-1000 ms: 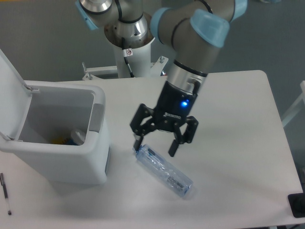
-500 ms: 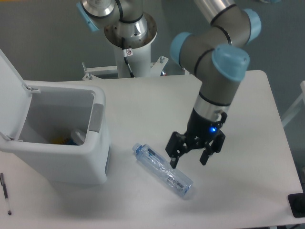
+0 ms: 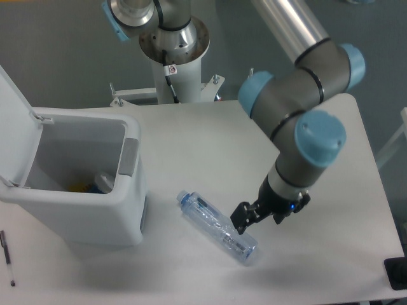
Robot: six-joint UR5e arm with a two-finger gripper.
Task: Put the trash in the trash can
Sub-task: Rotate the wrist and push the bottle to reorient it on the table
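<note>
The trash, a clear plastic bottle (image 3: 218,227) with a blue cap, lies on its side on the white table, cap toward the upper left. My gripper (image 3: 259,218) hovers well above the table near the bottle's bottom end, just to its right. It is open with nothing between the fingers, and the left finger (image 3: 240,216) is still well above the bottle. The trash can (image 3: 130,210), a white bin, stands at the left with its lid (image 3: 13,121) swung up. Small white and coloured bits lie on its floor.
A thin black pen (image 3: 7,257) lies at the table's front left edge beside the bin. A black object (image 3: 397,273) sits at the front right corner. The robot base (image 3: 173,60) stands behind the table.
My gripper has travelled from above the bottle's cap end to the right and down, to its bottom end, and has stayed open. The bottle has not moved.
</note>
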